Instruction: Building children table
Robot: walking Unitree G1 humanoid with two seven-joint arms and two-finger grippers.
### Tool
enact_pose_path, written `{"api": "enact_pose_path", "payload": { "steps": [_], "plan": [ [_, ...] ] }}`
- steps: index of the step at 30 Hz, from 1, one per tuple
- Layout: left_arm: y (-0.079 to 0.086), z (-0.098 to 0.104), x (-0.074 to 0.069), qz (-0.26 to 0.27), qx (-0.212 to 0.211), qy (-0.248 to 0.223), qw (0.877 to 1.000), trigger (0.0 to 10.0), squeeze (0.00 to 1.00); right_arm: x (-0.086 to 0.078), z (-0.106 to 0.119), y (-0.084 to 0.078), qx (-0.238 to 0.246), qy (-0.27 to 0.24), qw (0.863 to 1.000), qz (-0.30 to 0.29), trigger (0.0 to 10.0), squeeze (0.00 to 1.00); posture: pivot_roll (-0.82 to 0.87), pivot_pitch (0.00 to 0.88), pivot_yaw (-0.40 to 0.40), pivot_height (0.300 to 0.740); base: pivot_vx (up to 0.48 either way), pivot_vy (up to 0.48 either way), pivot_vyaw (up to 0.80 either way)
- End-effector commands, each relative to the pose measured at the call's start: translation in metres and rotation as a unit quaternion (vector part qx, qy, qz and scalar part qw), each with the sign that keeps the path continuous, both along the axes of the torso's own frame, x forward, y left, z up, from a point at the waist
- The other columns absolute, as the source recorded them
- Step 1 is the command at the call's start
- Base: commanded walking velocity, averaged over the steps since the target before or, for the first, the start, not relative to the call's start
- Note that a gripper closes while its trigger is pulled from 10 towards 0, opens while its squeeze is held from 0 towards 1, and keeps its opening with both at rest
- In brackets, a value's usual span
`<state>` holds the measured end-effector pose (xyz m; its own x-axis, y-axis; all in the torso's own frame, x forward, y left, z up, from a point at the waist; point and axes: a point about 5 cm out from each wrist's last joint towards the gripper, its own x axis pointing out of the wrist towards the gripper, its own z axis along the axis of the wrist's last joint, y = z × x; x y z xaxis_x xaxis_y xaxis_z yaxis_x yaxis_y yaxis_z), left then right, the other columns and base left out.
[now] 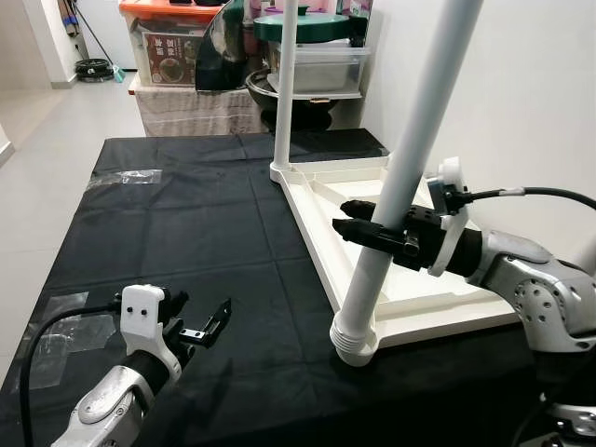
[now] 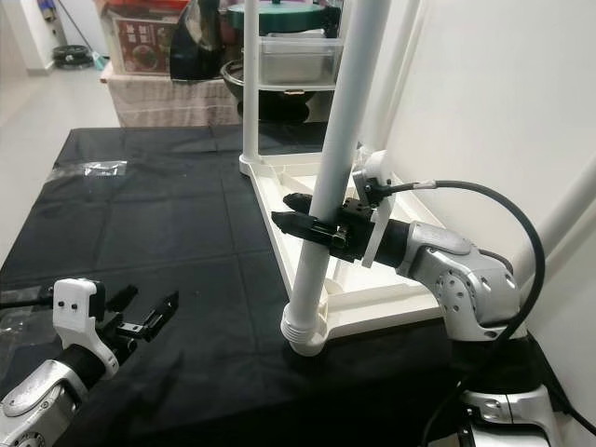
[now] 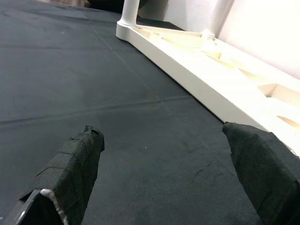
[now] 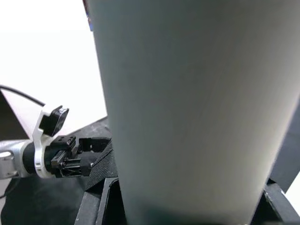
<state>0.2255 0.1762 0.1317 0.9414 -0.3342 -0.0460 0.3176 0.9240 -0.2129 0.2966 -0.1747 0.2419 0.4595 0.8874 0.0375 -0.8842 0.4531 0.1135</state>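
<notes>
Left eye view is showing me my right gripper point(image 1: 365, 223) squeezing the tall, leaning table leg point(image 1: 402, 172), while my left gripper point(image 1: 196, 321), fingers apart, is sitting far off.

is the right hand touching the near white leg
Touching. In the left eye view the right hand has its black fingers closed around the near white leg, with no gap showing.

The dark label on the storage box point(image 1: 173, 51) carries print (too small to read).
</notes>
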Motion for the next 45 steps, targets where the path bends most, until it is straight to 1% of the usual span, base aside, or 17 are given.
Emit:
{"api": "enact_pose_path", "payload": {
  "steps": [1, 8, 12, 14, 19, 23, 31, 32, 33, 35, 36, 38, 40, 41, 43, 44, 45],
  "plan": [
    [-0.001, -0.003, -0.001, 0.001, 0.003, 0.004, 1.0, 10.0, 0.0, -0.002, -0.029, -0.002, -0.007, 0.072, 0.997, -0.002, 10.0, 0.0, 0.05, 0.0, -0.082, 0.74, 0.0, 0.0, 0.0],
    [-0.002, -0.004, 0.0, -0.002, 0.002, 0.006, 1.0, 10.0, 0.0, -0.01, -0.045, -0.003, -0.004, 0.101, 0.995, -0.008, 10.0, 0.0, 0.04, 0.0, -0.07, 0.74, 0.0, 0.0, 0.0],
    [-0.002, -0.004, 0.001, -0.003, 0.002, 0.005, 1.0, 10.0, 0.0, -0.007, -0.048, -0.005, -0.002, 0.103, 0.994, -0.031, 10.0, 0.0, 0.04, 0.0, -0.07, 0.74, 0.0, 0.0, 0.0],
    [-0.003, -0.004, 0.002, -0.006, 0.002, 0.005, 1.0, 10.0, 0.0, 0.003, -0.054, -0.005, 0.0, 0.113, 0.991, -0.074, 10.0, 0.0, 0.04, 0.0, -0.069, 0.74, 0.0, 0.0, 0.0],
    [-0.004, -0.004, 0.001, -0.006, 0.003, 0.004, 1.0, 10.0, 0.0, 0.011, -0.062, -0.005, 0.0, 0.135, 0.985, -0.107, 10.0, 0.0, 0.04, 0.0, -0.073, 0.74, 0.0, 0.0, 0.0],
    [-0.003, -0.004, 0.001, -0.004, 0.004, 0.004, 1.0, 10.0, 0.0, 0.012, -0.066, -0.006, -0.003, 0.14, 0.984, -0.112, 10.0, 0.0, 0.05, 0.0, -0.076, 0.74, 0.0, 0.0, 0.0],
    [-0.001, -0.004, 0.0, -0.003, 0.007, 0.005, 1.0, 10.0, 0.0, 0.006, -0.075, -0.011, -0.023, 0.145, 0.983, -0.112, 10.0, 0.0, 0.04, 0.0, -0.069, 0.74, 0.0, 0.0, 0.0],
    [-0.002, -0.003, 0.001, -0.003, 0.008, 0.004, 1.0, 10.0, 0.0, 0.006, -0.076, -0.011, -0.031, 0.135, 0.983, -0.121, 10.0, 0.0, 0.04, 0.0, -0.069, 0.74, 0.0, 0.0, 0.0],
    [-0.002, -0.003, 0.002, -0.004, 0.008, 0.002, 1.0, 10.0, 0.0, 0.007, -0.075, -0.011, -0.063, 0.106, 0.983, -0.136, 10.0, 0.0, 0.04, 0.0, -0.068, 0.74, 0.0, 0.0, 0.0],
    [-0.002, -0.002, 0.002, -0.004, 0.008, 0.001, 1.0, 10.0, 0.0, 0.007, -0.072, -0.007, -0.101, 0.063, 0.981, -0.151, 10.0, 0.0, 0.04, 0.0, -0.067, 0.74, 0.0, 0.0, 0.0],
    [-0.002, -0.002, 0.002, -0.005, 0.008, 0.001, 1.0, 10.0, 0.0, 0.007, -0.069, -0.004, -0.107, 0.047, 0.981, -0.152, 10.0, 0.0, 0.04, 0.0, -0.065, 0.74, 0.0, 0.0, 0.0],
    [-0.002, -0.002, 0.002, -0.005, 0.008, 0.001, 1.0, 10.0, 0.0, 0.007, -0.067, -0.002, -0.108, 0.04, 0.982, -0.152, 10.0, 0.0, 0.04, 0.0, -0.065, 0.74, 0.0, 0.0, 0.0],
    [-0.002, -0.003, 0.002, -0.006, 0.009, 0.002, 1.0, 10.0, 0.0, 0.001, -0.055, 0.014, -0.13, -0.019, 0.982, -0.133, 10.0, 0.0, 0.04, 0.0, -0.065, 0.74, 0.0, 0.0, 0.0],
    [-0.002, -0.003, 0.002, -0.006, 0.009, 0.002, 1.0, 10.0, 0.0, 0.001, -0.055, 0.014, -0.13, -0.019, 0.982, -0.133, 10.0, 0.0, 0.04, 0.0, -0.065, 0.74, 0.0, 0.0, 0.0],
    [-0.002, -0.003, 0.002, -0.006, 0.008, 0.003, 1.0, 10.0, 0.0, -0.007, -0.049, 0.026, -0.133, -0.045, 0.984, -0.111, 10.0, 0.0, 0.04, 0.0, -0.066, 0.74, 0.0, 0.0, 0.0],
    [-0.002, -0.003, 0.002, -0.006, 0.008, 0.003, 1.0, 10.0, 0.0, -0.007, -0.049, 0.026, -0.133, -0.045, 0.984, -0.111, 10.0, 0.0, 0.04, 0.0, -0.066, 0.74, 0.0, 0.0, 0.0],
    [-0.003, -0.003, 0.002, -0.005, 0.006, 0.003, 1.0, 10.0, 0.0, -0.012, -0.05, 0.031, -0.129, -0.044, 0.986, -0.098, 10.0, 0.0, 0.04, 0.0, -0.066, 0.74, 0.0, 0.0, 0.0]
  ]
}}
